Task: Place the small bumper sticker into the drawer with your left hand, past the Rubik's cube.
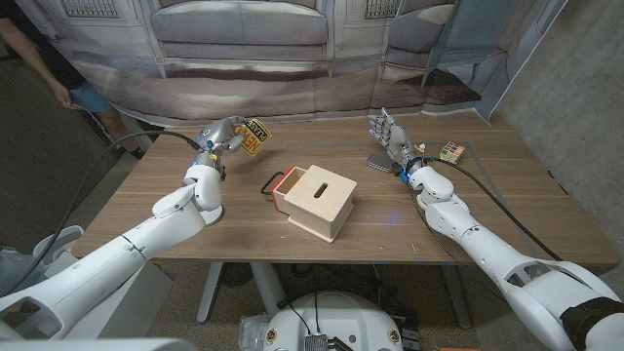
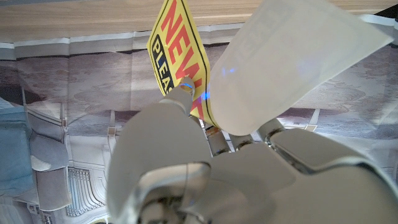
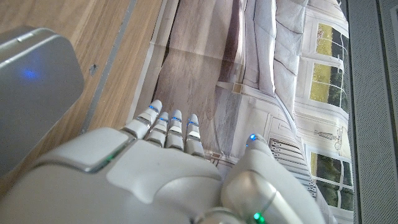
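Left hand [image 1: 216,139] raised above the desk's [image 1: 146,210] far left part, fingers [image 2: 181,98] clamped on the small bumper sticker [image 1: 255,136], its long axis pointing toward picture right. Wooden box with its drawer [image 1: 280,184] pulled open sits nearer and to the right of that hand, so probably a carry inward and down; Rubik's cube [image 1: 450,152] lies well apart, far right. Right hand [image 1: 388,136] upright beside a grey object [image 1: 381,163], fingers apart, holding nothing.

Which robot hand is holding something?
The robot's left hand pinches the small yellow bumper sticker with red letters above the wooden table. The right hand holds nothing, fingers spread.
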Robot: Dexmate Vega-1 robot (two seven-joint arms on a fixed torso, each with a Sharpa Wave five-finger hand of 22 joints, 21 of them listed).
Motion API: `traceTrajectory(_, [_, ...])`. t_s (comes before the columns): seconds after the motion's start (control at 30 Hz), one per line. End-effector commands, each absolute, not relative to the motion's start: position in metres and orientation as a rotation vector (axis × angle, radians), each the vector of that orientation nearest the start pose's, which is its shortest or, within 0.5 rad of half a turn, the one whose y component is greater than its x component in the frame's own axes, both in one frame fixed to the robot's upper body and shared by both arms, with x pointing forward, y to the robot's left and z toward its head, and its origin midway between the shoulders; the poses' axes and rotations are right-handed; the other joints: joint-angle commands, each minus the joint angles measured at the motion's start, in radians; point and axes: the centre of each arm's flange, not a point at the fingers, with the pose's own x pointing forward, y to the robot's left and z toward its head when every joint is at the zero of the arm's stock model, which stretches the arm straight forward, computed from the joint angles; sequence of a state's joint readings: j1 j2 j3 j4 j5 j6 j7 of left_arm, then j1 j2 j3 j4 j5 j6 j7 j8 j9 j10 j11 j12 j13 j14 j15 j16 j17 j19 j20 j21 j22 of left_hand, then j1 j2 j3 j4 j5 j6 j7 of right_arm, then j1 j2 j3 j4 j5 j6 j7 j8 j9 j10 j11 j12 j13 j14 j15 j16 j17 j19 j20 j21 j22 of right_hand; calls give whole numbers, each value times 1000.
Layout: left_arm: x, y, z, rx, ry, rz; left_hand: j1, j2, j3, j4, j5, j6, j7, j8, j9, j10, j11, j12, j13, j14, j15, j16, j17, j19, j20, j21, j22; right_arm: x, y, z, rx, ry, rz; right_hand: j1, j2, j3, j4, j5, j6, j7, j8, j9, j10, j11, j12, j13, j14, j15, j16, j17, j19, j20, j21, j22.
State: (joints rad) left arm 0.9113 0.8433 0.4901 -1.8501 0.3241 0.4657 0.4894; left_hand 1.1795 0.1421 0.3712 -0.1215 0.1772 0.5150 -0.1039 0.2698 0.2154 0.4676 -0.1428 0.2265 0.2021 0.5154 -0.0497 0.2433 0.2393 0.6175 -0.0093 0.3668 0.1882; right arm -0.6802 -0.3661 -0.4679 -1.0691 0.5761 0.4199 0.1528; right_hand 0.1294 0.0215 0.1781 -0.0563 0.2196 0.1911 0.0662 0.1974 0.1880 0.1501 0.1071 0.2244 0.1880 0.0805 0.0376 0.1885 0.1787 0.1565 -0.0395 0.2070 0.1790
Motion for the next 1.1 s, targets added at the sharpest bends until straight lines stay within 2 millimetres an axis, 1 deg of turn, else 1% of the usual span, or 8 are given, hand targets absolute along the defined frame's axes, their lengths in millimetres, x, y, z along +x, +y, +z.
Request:
traceTrajectory(0.03, [566, 303, 27, 1113, -646, 501, -4, -10, 3, 3, 0, 10, 2, 0, 2, 9, 1, -3, 5, 11, -109, -2, 3, -2, -7, 6, 2, 679, -223, -9, -11, -666, 349, 1, 9, -3, -4, -3, 6, 0, 2, 4, 10, 3, -2, 2, 11, 1, 0, 4, 7, 3, -2, 6])
traceTrajectory(0.5, [562, 300, 26, 1104, -676, 491, -8, -13, 1, 4, 0, 13, 0, -3, 1, 11, 0, -5, 5, 14, -109, -4, 3, 0, -8, 7, 2, 680, -221, -7, -10, -666, 347, 1, 10, -3, -5, -3, 6, 0, 2, 4, 11, 1, -2, 2, 12, 1, 0, 4, 8, 3, -2, 6])
traceTrajectory(0.8, [562, 297, 26, 1098, -698, 482, -10, -12, 0, 5, 0, 15, 0, -5, 1, 12, 5, -7, 6, 14, -109, -5, 4, 0, -7, 8, 2, 681, -222, -7, -8, -666, 343, 1, 10, -4, -5, -3, 6, -1, 2, 4, 11, -1, -2, 2, 13, 1, 0, 4, 8, 3, -2, 6])
traceTrajectory(1.1, [563, 297, 23, 1093, -697, 477, -11, -12, 0, 6, 1, 16, 2, -7, 1, 14, 3, -9, 6, 17, -109, -6, 4, -1, -7, 8, 2, 683, -219, -6, -10, -667, 342, 2, 11, -4, -5, -4, 6, -1, 2, 4, 12, 5, -2, 2, 11, 2, -1, 4, 7, 2, -2, 6])
